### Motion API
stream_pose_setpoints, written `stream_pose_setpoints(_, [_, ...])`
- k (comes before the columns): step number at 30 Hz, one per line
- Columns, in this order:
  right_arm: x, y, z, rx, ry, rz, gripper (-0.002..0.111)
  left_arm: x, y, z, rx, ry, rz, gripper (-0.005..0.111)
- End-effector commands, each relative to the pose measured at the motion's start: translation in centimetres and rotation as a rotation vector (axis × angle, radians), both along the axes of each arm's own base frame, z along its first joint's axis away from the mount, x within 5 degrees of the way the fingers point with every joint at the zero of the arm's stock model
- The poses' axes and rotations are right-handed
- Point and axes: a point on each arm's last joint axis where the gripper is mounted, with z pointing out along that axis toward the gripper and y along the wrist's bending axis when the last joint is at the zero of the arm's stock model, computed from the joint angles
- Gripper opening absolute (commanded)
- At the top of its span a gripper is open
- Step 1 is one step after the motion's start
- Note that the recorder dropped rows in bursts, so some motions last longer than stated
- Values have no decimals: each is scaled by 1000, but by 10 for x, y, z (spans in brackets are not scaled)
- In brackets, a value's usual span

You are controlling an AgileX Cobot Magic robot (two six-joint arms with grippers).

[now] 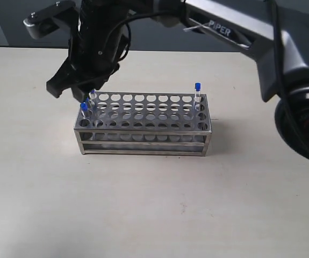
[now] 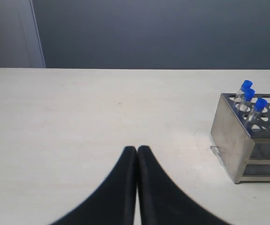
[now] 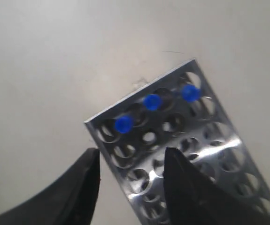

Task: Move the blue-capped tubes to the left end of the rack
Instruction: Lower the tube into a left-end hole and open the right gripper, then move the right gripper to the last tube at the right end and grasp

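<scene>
The silver rack (image 1: 143, 141) stands mid-table. Two blue-capped tubes (image 1: 84, 107) (image 1: 92, 94) show at its left end and one blue-capped tube (image 1: 197, 87) stands at the far right corner. From above, the right wrist view shows three blue caps (image 3: 123, 124) (image 3: 152, 101) (image 3: 189, 93) in the end row of the rack (image 3: 205, 140). My right gripper (image 1: 68, 90) (image 3: 132, 157) hovers open over that left end, holding nothing. My left gripper (image 2: 137, 150) is shut and empty, held nearly level well above bare table, well away from the rack (image 2: 240, 140) and its three caps (image 2: 249, 93).
The right arm (image 1: 235, 32) reaches across from the upper right, over the back of the rack. Beige tabletop (image 1: 154, 215) spreads on all sides of the rack, and a dark wall (image 2: 153, 33) runs behind the table.
</scene>
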Motion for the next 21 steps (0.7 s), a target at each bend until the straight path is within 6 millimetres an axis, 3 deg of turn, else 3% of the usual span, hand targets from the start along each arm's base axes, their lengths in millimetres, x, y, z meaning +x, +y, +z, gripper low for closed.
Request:
stream_pose_setpoints(1, [12, -20, 28, -40, -142, -100, 43, 0, -1, 2, -5, -13, -9, 1])
stream_pose_setpoints(5, [32, -43, 34, -79, -196, -221, 43, 0, -1, 2, -5, -13, -9, 1])
stream_pose_setpoints(6, [42, -58, 34, -93, -191, -273, 43, 0, -1, 2, -5, -13, -9, 1])
stream_pose_setpoints(12, [63, -115, 9, -205, -98, -408, 43, 0, -1, 2, -5, -13, -9, 1])
stream_pose_setpoints(21, [89, -147, -9, -252, -60, -500, 43, 0, -1, 2, -5, -11, -8, 1])
